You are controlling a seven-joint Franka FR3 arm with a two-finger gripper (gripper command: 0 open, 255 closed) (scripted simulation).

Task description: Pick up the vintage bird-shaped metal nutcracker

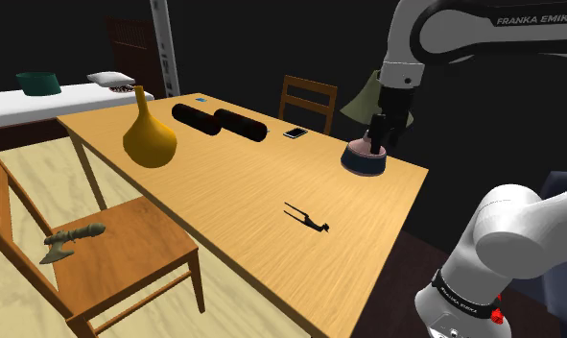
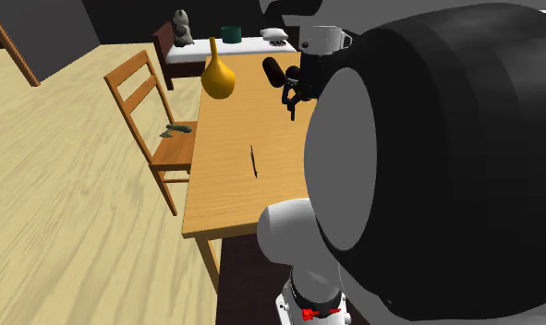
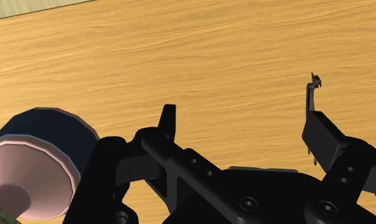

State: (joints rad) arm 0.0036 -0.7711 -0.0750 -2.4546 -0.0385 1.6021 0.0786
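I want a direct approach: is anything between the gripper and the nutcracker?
Nothing visible. Bare tabletop separates the open gripper from the nutcracker. The dark blue, pink-topped object sits beside the gripper, on its side away from the nutcracker.

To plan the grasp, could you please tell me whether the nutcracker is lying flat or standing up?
Lying flat: the thin dark nutcracker stretches lengthwise on the wooden table, low against its surface.

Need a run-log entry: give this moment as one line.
end effector: open, empty, above table | nutcracker: lying on table, untouched | stage: not yet grasped
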